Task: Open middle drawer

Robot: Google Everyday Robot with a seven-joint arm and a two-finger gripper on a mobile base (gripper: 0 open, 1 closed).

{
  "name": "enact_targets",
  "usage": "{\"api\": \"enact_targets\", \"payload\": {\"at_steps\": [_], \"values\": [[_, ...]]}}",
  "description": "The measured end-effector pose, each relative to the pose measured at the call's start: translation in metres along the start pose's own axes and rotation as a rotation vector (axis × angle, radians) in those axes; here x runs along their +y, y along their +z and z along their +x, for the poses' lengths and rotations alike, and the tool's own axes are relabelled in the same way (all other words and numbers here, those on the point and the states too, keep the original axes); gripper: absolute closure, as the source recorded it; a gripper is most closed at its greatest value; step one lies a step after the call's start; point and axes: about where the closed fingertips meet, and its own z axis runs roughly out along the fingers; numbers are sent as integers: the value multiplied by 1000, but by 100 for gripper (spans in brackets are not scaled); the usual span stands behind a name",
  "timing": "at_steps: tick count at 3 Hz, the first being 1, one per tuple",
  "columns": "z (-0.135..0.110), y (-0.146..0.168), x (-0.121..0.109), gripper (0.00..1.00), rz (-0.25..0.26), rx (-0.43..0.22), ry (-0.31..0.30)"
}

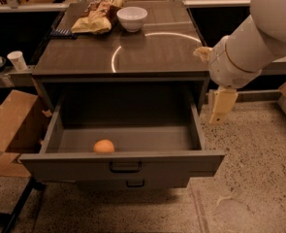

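The claw (222,106) hung off the right front corner of the bench (84,57), just beside the right wall of the drawer (70,165), touching nothing that I could see. Whether it was apart or together I could not tell. It sat clear of the handle (125,167), which I read as the pull being done. The drawer stood far out, a dark, flat-fronted metal box with a slim loop handle. I judged it the top one, though I could not be sure; a lower front (162,182) showed shut just beneath. A round orange (103,146) lay inside against the front wall. Well back on the smooth benchtop sat a white bowl (132,17) and a crinkled bag (95,17)
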Motion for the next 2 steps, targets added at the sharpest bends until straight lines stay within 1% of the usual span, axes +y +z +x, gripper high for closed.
{"api": "enact_targets", "payload": {"at_steps": [1,2], "values": [[0,0,0,0,0,-1,-1],[-2,14,-16,0,-31,-27,-24]]}}
